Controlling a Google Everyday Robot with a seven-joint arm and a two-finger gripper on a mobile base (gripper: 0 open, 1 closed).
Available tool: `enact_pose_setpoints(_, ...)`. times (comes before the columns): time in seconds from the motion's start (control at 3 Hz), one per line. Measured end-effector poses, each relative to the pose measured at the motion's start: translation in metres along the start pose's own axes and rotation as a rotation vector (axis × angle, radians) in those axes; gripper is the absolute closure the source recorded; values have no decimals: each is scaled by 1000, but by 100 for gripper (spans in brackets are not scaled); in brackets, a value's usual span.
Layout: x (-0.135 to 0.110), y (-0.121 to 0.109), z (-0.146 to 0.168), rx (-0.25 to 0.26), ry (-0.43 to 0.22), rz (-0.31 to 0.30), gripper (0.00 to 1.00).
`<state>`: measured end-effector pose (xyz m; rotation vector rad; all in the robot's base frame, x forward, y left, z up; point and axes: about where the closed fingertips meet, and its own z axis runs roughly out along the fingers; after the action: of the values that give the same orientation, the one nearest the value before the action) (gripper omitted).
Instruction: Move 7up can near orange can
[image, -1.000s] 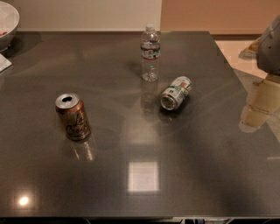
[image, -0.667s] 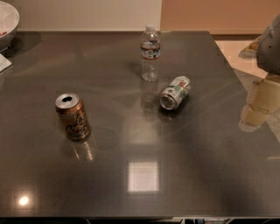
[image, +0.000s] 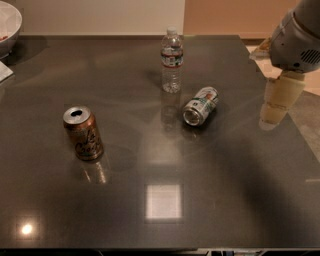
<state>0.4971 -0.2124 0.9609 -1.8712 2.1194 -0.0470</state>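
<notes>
The 7up can (image: 200, 105), silver-white with a green label, lies on its side near the middle of the dark table (image: 160, 165), its open end facing me. The orange can (image: 83, 132) stands upright at the left, copper-coloured with dark script and a silver top. My gripper (image: 276, 104) hangs at the table's right edge, well to the right of the 7up can and apart from it, with nothing seen in it.
A clear plastic water bottle (image: 171, 60) stands upright just behind the 7up can. A white bowl (image: 7, 25) sits at the far left corner. A ceiling light reflects off the tabletop near the front.
My gripper has shifted a little to the left and up, closer to the table's right edge. The cans and bottle have not moved.
</notes>
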Motion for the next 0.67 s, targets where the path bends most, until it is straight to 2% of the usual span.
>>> enact_pose_setpoints(0.33,-11,-28,20,-19,-42,-116,0)
enact_pose_setpoints(0.67,-24,-51,43,-45,-81,-272,0)
